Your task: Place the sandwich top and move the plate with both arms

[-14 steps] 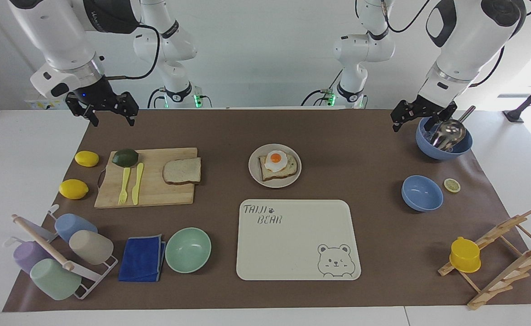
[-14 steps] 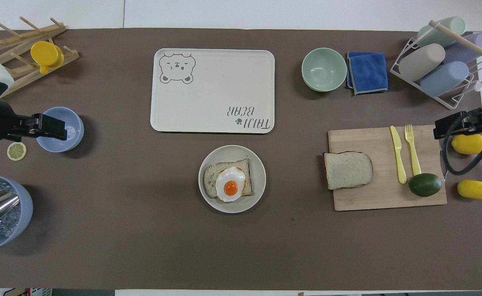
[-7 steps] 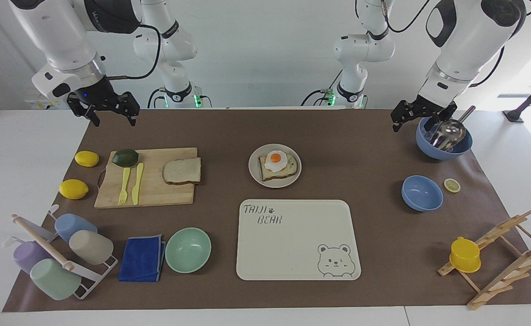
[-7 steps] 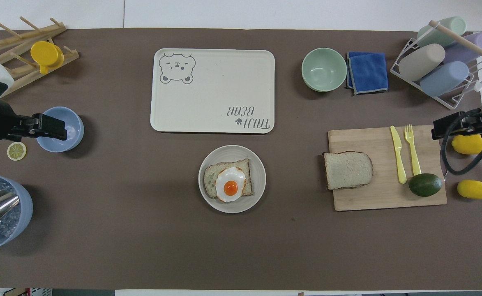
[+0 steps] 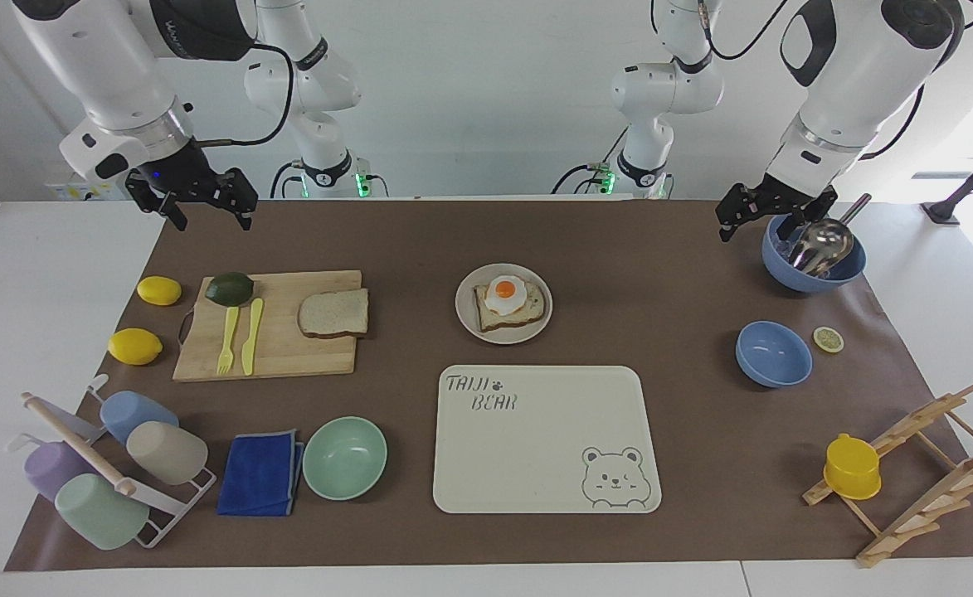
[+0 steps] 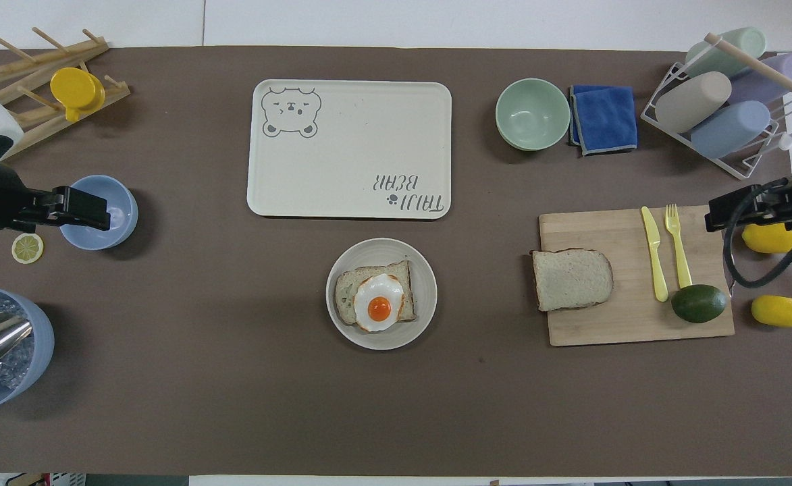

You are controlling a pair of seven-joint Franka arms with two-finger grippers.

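Note:
The sandwich top (image 5: 334,313) is a plain bread slice that lies on the wooden cutting board (image 5: 287,356), at the board's end toward the plate; it also shows in the overhead view (image 6: 572,279). The round beige plate (image 5: 465,319) stands mid-table and bears a bread slice with a fried egg (image 5: 506,291); its rim shows from overhead (image 6: 427,304). My right gripper (image 5: 209,220) is open and empty, up in the air over the mat's corner by the cutting board. My left gripper (image 5: 758,232) is open and empty, raised beside the big blue bowl (image 5: 814,269).
The bear-print tray (image 5: 536,448) lies farther from the robots than the plate. A mint bowl (image 5: 344,457), a blue cloth (image 5: 260,473) and a cup rack (image 5: 113,464) are nearby. An avocado, a fork and a knife lie on the board, with two lemons beside it. A small blue bowl (image 5: 773,354) and a wooden rack (image 5: 917,464) stand at the left arm's end.
My right gripper has shifted slightly toward the table's middle. The left arm, the bread and the plate have not moved.

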